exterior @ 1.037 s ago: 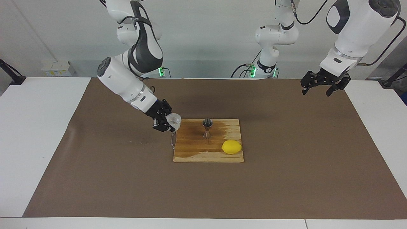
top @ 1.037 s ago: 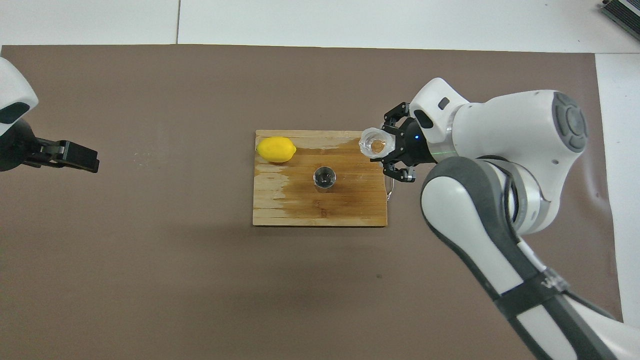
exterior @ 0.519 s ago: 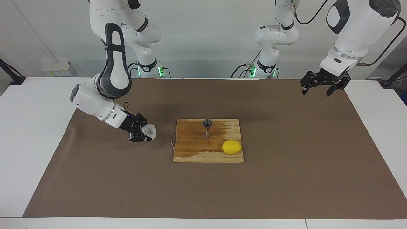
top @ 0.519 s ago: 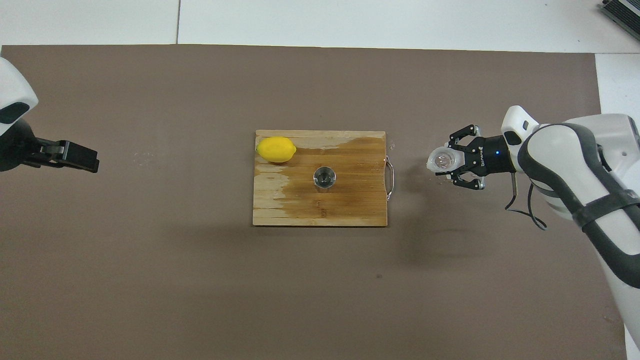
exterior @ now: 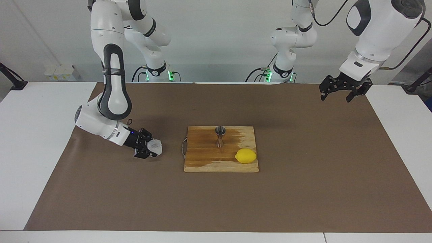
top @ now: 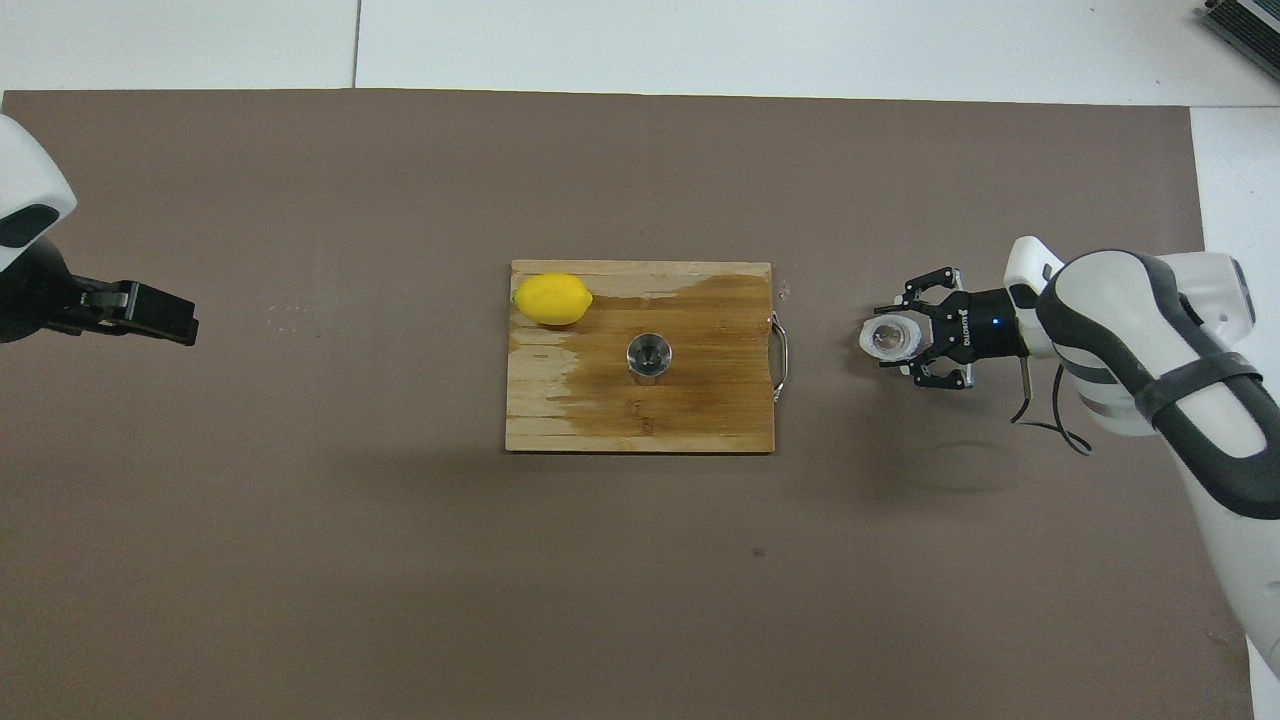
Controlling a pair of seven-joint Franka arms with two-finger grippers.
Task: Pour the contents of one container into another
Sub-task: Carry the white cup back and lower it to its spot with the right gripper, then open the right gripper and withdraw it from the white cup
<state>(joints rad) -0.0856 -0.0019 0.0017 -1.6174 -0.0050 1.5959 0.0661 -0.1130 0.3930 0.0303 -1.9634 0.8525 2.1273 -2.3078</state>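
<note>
The translucent whitish cup (exterior: pixel 156 146) (top: pixel 886 338) is in my right gripper (exterior: pixel 151 149) (top: pixel 905 341), which is opening around it low over the brown mat, beside the cutting board toward the right arm's end. I cannot tell whether the cup touches the mat. The steel jigger (exterior: pixel 220 135) (top: pixel 649 356) stands upright on the wooden cutting board (exterior: pixel 202 160) (top: pixel 700 415), apart from the cup. My left gripper (exterior: pixel 337 95) (top: pixel 160 318) is open and empty, waiting in the air over the mat at the left arm's end.
A yellow lemon (exterior: pixel 245 156) (top: pixel 552 299) lies on the board's corner, farther from the robots than the jigger. The board has a wire handle (top: pixel 781 356) on the side facing the cup. The brown mat (exterior: pixel 303 189) covers the table.
My right gripper has carried the cup away from the board's corner toward the right arm's end and lowered it close to the mat. The left arm has not moved.
</note>
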